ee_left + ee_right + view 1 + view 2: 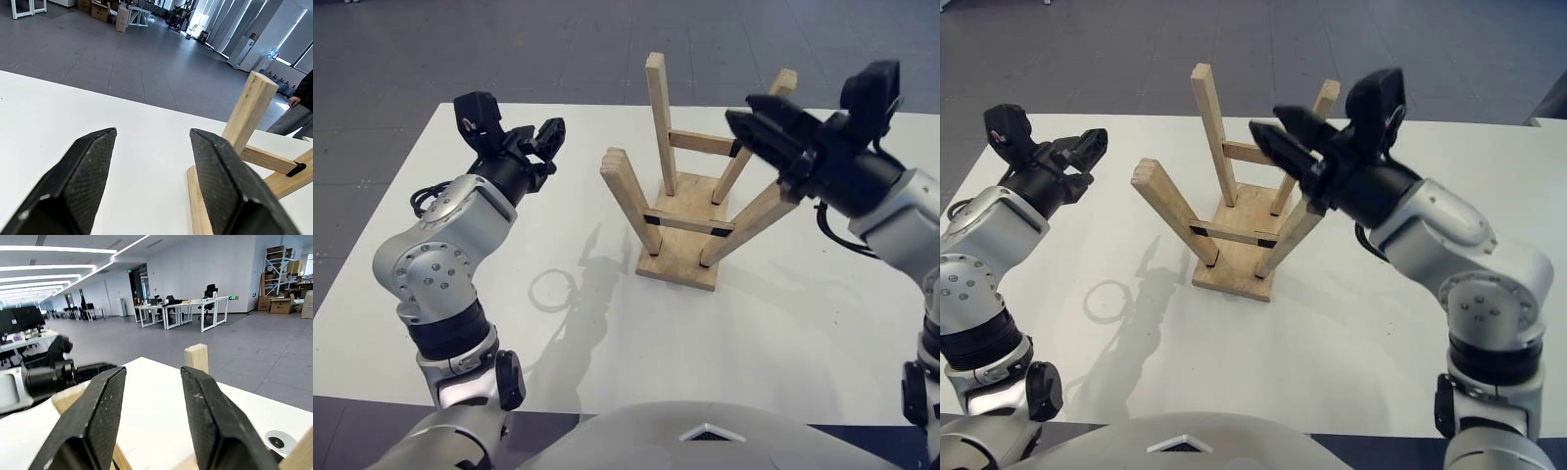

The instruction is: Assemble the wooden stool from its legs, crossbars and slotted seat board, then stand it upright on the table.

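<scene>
Wooden stool (680, 211) could come apart or topple, I judge, if I flip it by one of its legs (660, 117) alone. It stands inverted mid-counter (803, 323), seat board (677, 262) down, legs pointing up, long axis near vertical. My right pincer (740, 110) hovers spread by the right-hand legs; my left pincer (546, 135), spread too, hangs apart at its left.
</scene>
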### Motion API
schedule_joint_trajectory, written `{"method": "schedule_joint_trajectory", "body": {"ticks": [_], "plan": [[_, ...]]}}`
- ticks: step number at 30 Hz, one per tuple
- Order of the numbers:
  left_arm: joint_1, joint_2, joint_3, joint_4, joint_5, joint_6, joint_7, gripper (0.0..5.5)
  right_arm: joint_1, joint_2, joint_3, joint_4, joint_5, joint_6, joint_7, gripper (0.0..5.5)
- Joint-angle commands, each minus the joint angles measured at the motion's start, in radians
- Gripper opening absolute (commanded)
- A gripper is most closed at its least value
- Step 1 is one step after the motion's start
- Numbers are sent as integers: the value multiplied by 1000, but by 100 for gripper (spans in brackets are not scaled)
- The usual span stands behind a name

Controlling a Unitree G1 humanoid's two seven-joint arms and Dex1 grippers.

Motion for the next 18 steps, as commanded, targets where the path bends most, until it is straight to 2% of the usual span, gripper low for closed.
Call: {"method": "schedule_joint_trajectory", "body": {"ticks": [1, 5, 9, 14, 16, 18], "plan": [[31, 0, -5, -1, 21, 7, -21, 279, -115, 14, -90, 81, 109, -4, -80, 205], [74, 26, -17, -28, 7, 45, -67, 279, -74, -109, -98, 218, -133, -22, 87, 205], [134, 60, -94, -23, -18, 115, -176, 279, 180, -230, -44, 255, -397, -68, 296, 205], [171, 124, -111, -1, 14, 144, -265, 279, 477, -474, 191, 222, -763, -170, 611, 205], [149, 124, -99, 13, 32, 130, -269, 279, 512, -444, 206, 224, -792, -191, 658, 205], [140, 124, -104, 21, 51, 123, -272, 279, 516, -426, 222, 225, -821, -195, 694, 237]]}}
